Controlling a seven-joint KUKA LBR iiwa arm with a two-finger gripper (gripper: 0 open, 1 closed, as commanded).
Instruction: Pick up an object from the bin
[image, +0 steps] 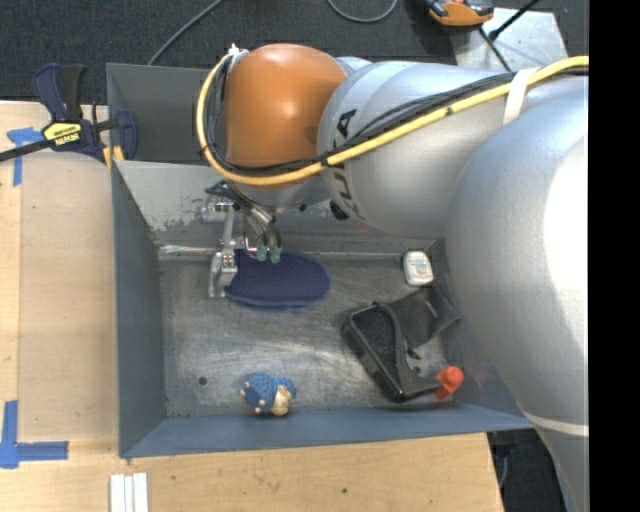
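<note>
Gripper (245, 268): 1, fingers parted, low over left end of dark blue oval pad (285, 282).
Dark blue oval pad: 1, by back wall, left of centre.
Small white tag (418, 267): 1, right of pad.
Black angular tool (395, 345) with orange-red knob: 1, front right.
Blue-and-tan plush toy (267, 393): 1, front centre.

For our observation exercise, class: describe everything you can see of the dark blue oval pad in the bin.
The dark blue oval pad, soft and fabric-like, lies flat on the floor of the grey metal bin, near its back wall and left of centre. Its surface is matte and its right end rounded. The end effector stands over its upper left edge, hiding that part; whether they touch cannot be told. No other thing touches it.
</note>
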